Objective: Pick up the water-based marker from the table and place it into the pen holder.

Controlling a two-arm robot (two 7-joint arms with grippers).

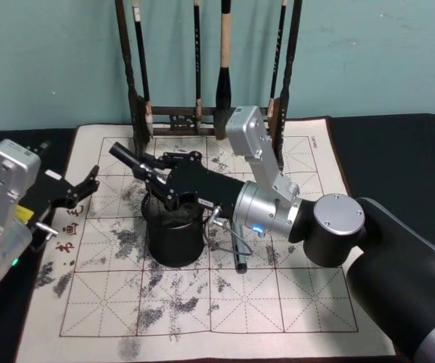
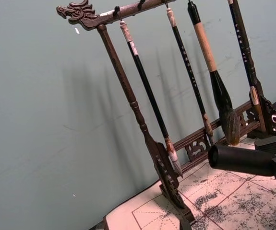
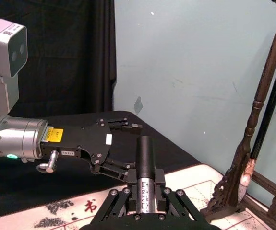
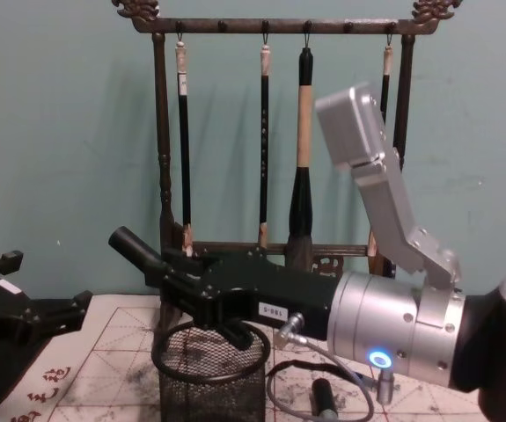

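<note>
While the right end effector [image 1: 155, 184] hung over the pen holder [image 1: 175, 240] at centre frame in the head view, its fingers were closed on the water-based marker [image 1: 130, 160]. Marker was black, tilted, with its free end pointing to the upper left, above the holder's rim and not inside it. Chest view: same marker [image 4: 134, 246] stuck out up-left of the end effector body, just above the black mesh cup [image 4: 209, 387]; couldn't tell whether the fingers touched the rim. Right wrist view showed the marker [image 3: 145, 163] pinched squarely between the two fingers.

Left end effector [image 1: 87, 185] was at the left edge of the frame, fingers spread wide, holding nothing, well apart from the holder.

Holder stood on the ink-stained grid cloth [image 1: 278, 302] covering the dark desk [image 1: 399, 151]. A short black cylinder [image 1: 240, 265] lay on the cloth just right of the holder. Wooden brush rack [image 1: 179, 119] with hanging brushes [image 1: 223, 76] stood at the top centre, behind everything.
</note>
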